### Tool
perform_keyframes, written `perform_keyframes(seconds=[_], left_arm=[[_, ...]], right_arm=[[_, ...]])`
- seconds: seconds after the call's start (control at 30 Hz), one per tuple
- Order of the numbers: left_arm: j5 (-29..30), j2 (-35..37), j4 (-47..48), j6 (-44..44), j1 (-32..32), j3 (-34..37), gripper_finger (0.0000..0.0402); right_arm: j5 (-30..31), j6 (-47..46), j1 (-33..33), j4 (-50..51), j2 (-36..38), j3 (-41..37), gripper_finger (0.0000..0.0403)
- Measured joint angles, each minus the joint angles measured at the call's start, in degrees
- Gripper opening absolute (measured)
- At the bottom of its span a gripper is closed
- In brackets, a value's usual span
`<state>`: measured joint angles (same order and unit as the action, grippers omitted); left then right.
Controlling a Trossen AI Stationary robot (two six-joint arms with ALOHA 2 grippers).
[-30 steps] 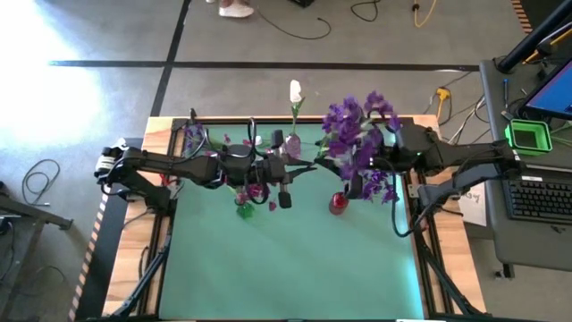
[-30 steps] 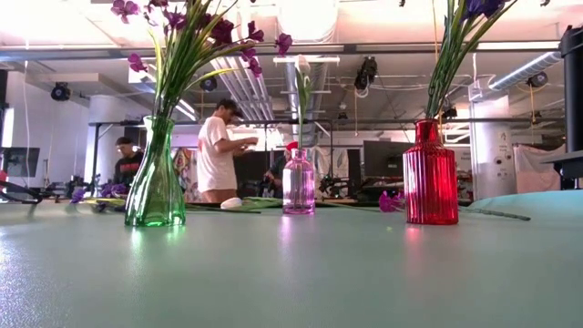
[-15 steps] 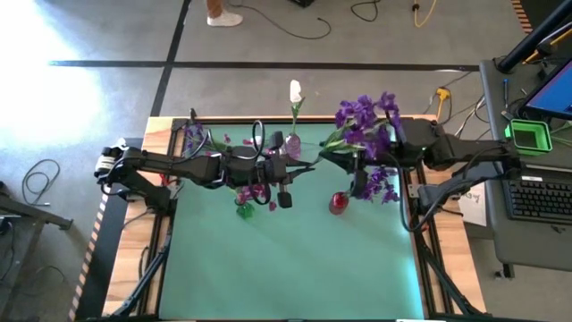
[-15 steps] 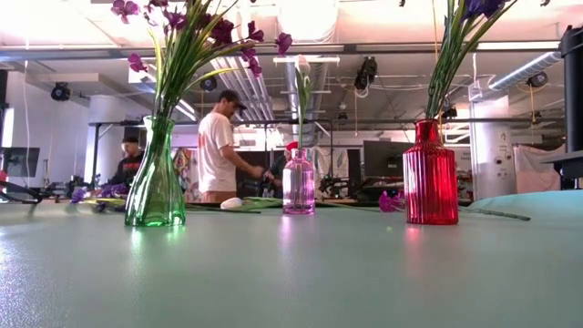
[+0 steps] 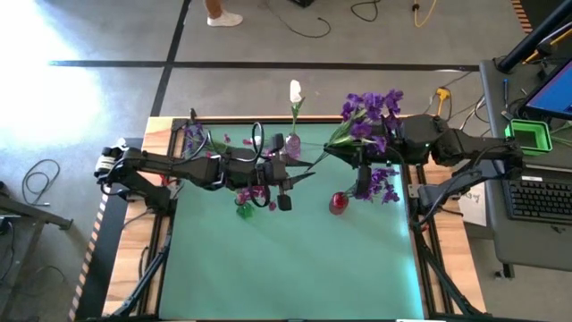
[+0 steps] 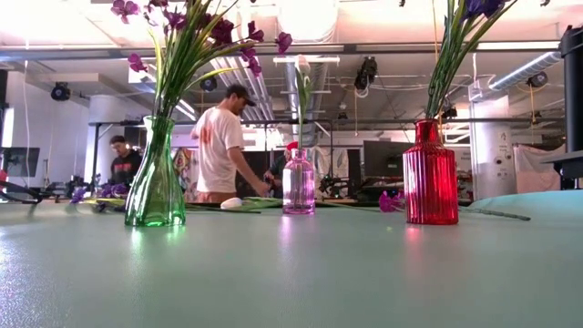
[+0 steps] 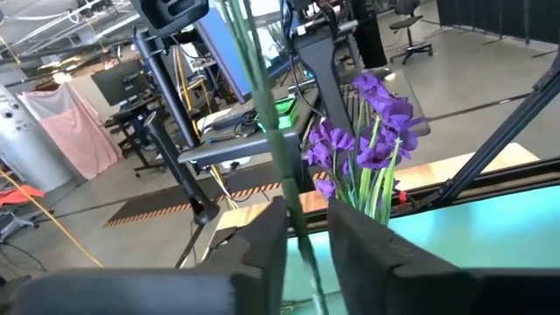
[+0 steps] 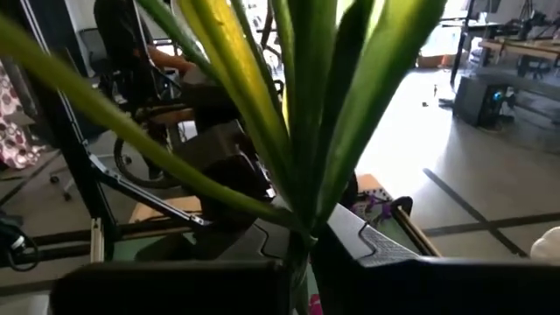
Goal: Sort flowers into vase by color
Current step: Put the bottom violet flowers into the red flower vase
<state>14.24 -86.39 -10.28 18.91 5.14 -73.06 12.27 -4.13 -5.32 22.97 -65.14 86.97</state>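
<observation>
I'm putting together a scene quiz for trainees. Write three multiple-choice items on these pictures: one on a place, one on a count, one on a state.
1. Seen from table height, which vase stands between the other two?
A. green vase
B. pink vase
C. red vase

2. How many vases stand on the table?
A. two
B. three
C. four

3. What is the right end effector doing?
A. hanging open and empty
B. shut on a purple flower bunch
C. resting on the mat

Key:
1 B, the pink vase sits between the green vase and the red vase.
2 B, those three.
3 B, the right end effector pinches green stems of the purple flower bunch.
</observation>
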Motion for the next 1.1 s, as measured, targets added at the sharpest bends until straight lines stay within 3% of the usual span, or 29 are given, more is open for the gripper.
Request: perform_keyframes(seconds=[0.13,0.27,0.4,0.57,0.77,1.1], left_arm=[[0.0,0.0,0.0,0.1,0.6,-0.4,0.012],[0.0,0.0,2.3,0.1,1.0,-2.2,0.0153],[0.0,0.1,7.3,0.1,1.5,-4.9,0.0172],[0.1,0.5,15.0,0.1,2.0,-10.1,0.018],[0.2,3.2,20.2,0.1,3.4,-12.4,0.0181],[0.3,14.4,20.7,-0.4,7.3,-6.8,0.0181]], right_arm=[[0.5,-0.6,0.1,1.9,0.0,1.4,0.0019],[5.2,-1.0,0.1,8.6,0.0,4.1,0.002],[10.4,-2.7,1.5,15.6,0.0,6.1,0.002],[10.3,-3.6,4.3,17.4,0.0,5.2,0.0019],[8.7,-5.4,6.1,17.9,0.8,-0.3,0.0018],[4.6,-12.2,6.1,11.8,9.2,-16.6,0.0018]])
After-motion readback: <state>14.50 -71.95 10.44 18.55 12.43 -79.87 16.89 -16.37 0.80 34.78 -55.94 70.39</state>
